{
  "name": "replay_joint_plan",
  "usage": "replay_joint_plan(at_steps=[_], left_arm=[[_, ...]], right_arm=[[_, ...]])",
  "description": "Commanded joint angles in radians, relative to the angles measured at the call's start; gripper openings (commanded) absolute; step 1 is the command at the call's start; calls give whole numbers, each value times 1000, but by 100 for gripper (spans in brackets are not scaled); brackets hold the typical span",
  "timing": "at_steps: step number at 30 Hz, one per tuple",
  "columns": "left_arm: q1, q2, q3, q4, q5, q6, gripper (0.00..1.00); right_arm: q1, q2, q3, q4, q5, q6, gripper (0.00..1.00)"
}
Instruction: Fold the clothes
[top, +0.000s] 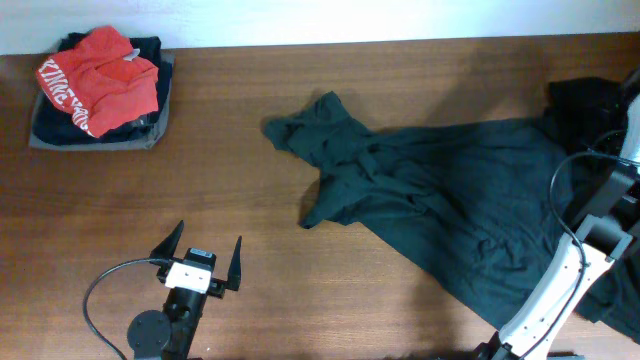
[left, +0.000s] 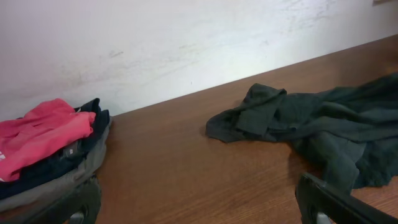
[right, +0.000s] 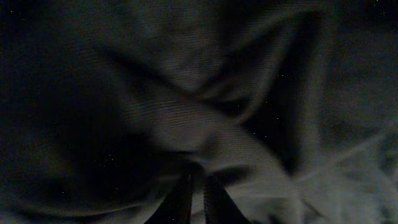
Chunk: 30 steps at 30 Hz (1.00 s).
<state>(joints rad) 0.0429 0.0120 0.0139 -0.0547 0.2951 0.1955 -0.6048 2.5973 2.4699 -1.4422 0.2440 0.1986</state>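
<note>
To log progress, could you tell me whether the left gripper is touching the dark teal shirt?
No, the left gripper stands open over bare table, apart from the dark teal shirt.

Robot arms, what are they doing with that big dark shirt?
The robot is folding clothes. A dark teal-grey shirt lies crumpled on the right side of the table. The right gripper is pressed into it, fingers pinched on a ridge of cloth. The left gripper hovers open near the front edge, holding nothing. A pile of clothes with a red one on top sits in the far left corner.
</note>
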Motion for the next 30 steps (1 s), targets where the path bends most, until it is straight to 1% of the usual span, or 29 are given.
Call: replay_joint_plan(at_steps=[1, 2, 4, 8, 12, 16, 17, 18, 22, 24, 26, 28, 29, 30], left_arm=[[6, -6, -5, -2, -3, 16, 99], [6, -6, -5, -2, -3, 16, 99], [6, -6, -5, -2, -3, 16, 99], [6, -6, -5, -2, -3, 16, 100], [6, -6, -5, -2, -3, 16, 99], [6, -6, -5, -2, -3, 16, 99], [6, -6, -5, -2, -3, 16, 99], [6, -6, -5, -2, -3, 16, 99], [6, -6, -5, -2, -3, 16, 99], [6, -6, -5, -2, -3, 16, 99], [6, -6, -5, -2, -3, 16, 99], [6, -6, -5, -2, -3, 16, 99], [6, -6, -5, -2, -3, 16, 99], [6, -6, -5, -2, -3, 16, 99]], right_arm=[[-38, -8, 20, -1, 68, 27, 11], [-44, -8, 23, -2, 68, 27, 11], [-53, -8, 29, -6, 60, 28, 5], [-58, -8, 48, -33, 16, 27, 4], [-56, -8, 105, -95, -116, 18, 16], [-56, -11, 205, -203, -182, 15, 22], [-56, -12, 230, -235, -190, 14, 22], [-56, -12, 250, -257, -212, -10, 22], [-56, -13, 242, -252, -411, -216, 23], [-55, -12, 222, -239, -457, -244, 22], [-50, -10, 194, -205, -481, -244, 18], [-42, -6, 159, -154, -476, -243, 18], [-39, -6, 142, -134, -476, -243, 36], [-37, -6, 108, -92, -461, -243, 80]])
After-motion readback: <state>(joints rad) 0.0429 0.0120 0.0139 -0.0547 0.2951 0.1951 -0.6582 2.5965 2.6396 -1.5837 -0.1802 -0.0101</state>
